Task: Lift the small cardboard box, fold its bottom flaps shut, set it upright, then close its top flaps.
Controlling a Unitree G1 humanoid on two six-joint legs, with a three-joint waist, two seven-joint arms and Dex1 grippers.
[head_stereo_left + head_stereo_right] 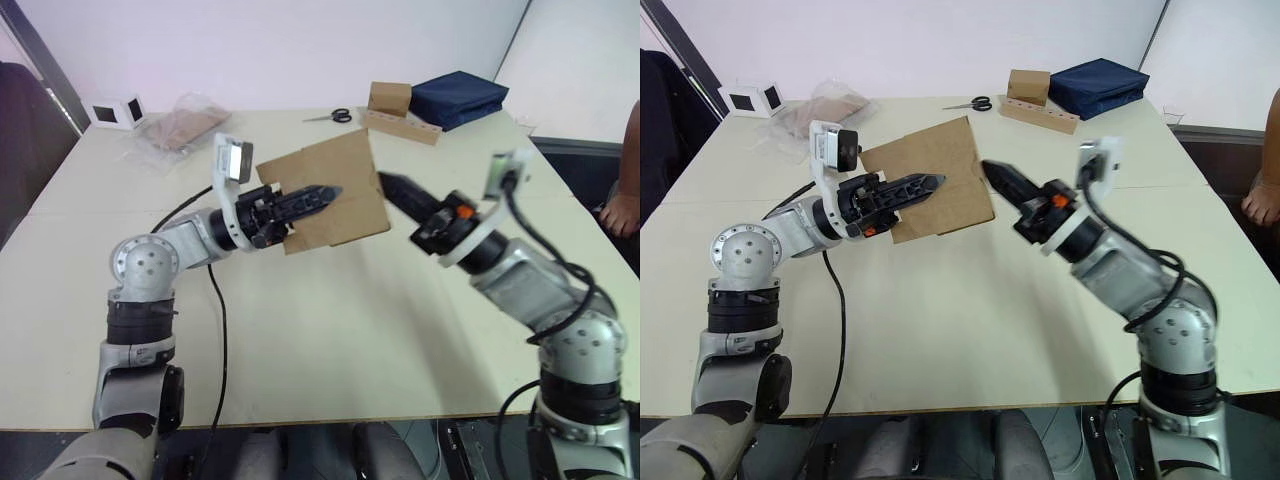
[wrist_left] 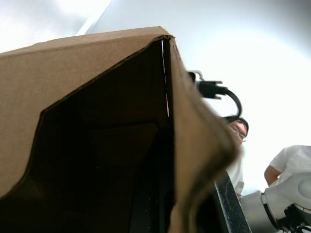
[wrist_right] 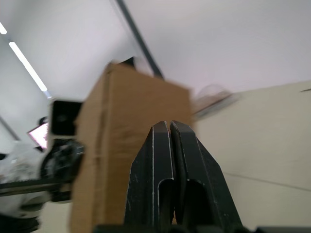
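Illumination is bright, even and overhead. Ceiling strip lights (image 3: 26, 68) appear in the right wrist view as hard white bars. The tabletop (image 1: 330, 330) is evenly lit with only faint, soft-edged shadows. In the left wrist view the background is overexposed to near white, while the inside of the box (image 2: 97, 145) falls into deep shadow; its nearest edge is out of focus. In the right wrist view the box is slightly blurred and the closed right pincer (image 3: 170, 127) is sharper. The head views are clear, with mild bending of straight lines toward the edges.
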